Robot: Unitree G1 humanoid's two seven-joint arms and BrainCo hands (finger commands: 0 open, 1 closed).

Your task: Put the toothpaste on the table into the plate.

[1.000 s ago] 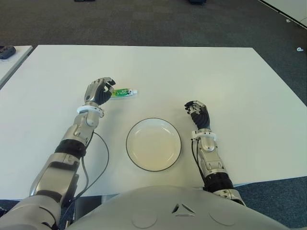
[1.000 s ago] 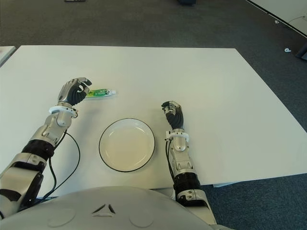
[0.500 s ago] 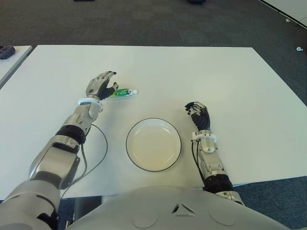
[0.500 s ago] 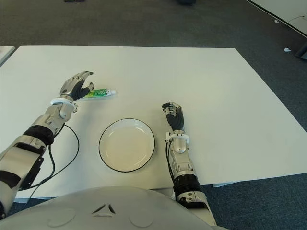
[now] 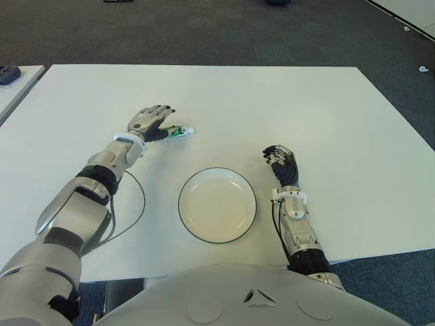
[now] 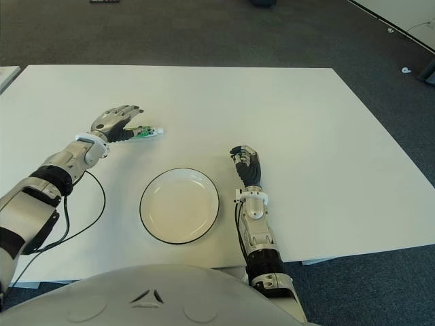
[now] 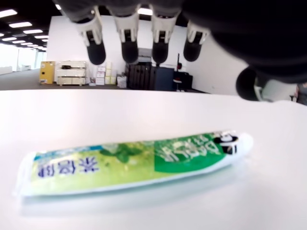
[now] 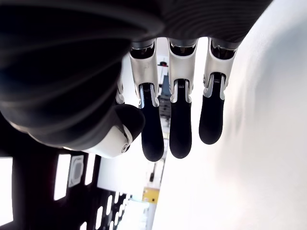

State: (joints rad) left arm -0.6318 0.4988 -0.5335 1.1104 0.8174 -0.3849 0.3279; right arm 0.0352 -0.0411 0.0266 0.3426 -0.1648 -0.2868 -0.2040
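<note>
A white surface (image 5: 326,109) is seen from above by a humanoid robot. A green and white toothpaste (image 5: 178,132) tube is laid flat on the surface, on the robot's left, beyond a round white plate (image 5: 217,204) with a dark rim that is set near the robot's body. The tube is well apart from the plate and nothing is held in the plate.

The left hand (image 5: 151,121) is stretched out palm down over the flat end of the tube, its fingers (image 7: 129,47) spread wide above it and nothing gripped. In the left wrist view a clear gap is shown between fingertips and tube, so the hand appears to be positioned for a grasp from above that has not yet been closed.

The right hand (image 5: 283,164) is shown beside the plate on its right, fingers loosely curled and nothing held; it seems to be kept out of the way of the transfer
</note>
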